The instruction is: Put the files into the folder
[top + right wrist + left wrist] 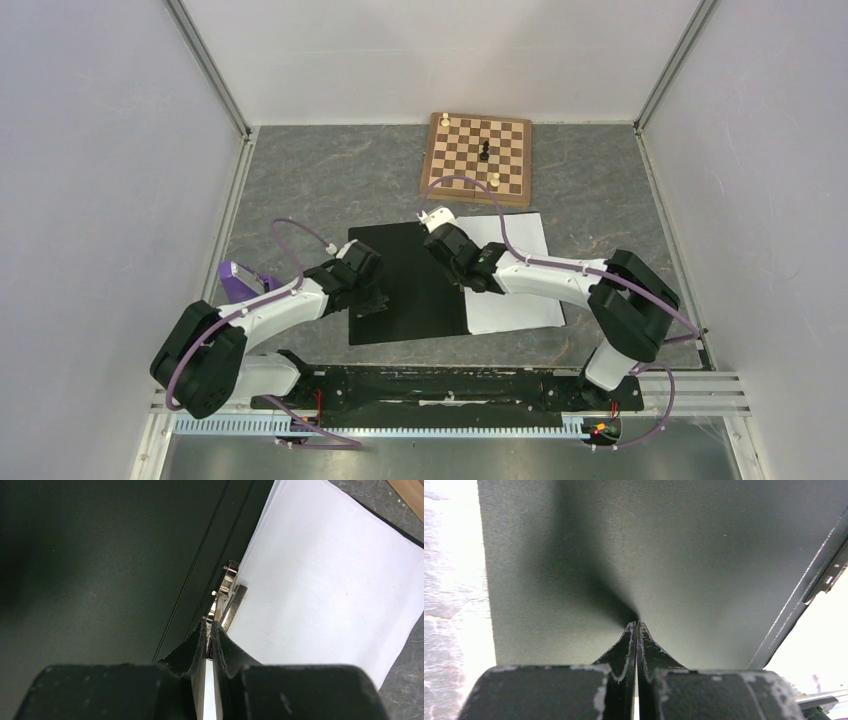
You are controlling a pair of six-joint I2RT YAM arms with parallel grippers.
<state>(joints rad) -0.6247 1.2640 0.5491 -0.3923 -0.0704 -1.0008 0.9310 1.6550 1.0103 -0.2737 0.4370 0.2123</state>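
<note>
Judging by the layout, the clamping step is in hand: the files (520,290) lie on the 3 o'clock half of the open folder (405,270). The right gripper (210,625), clenched on nothing, points steeply down at the metal spine clip (227,592). The left gripper (635,624), also clenched and empty, touches the black cover at 9 o'clock. The next move probably needs a firm press on the clip, then folding the cover over.

Black folder (405,290) (matte inside), white files (515,290), checkered chessboard (476,158).
</note>
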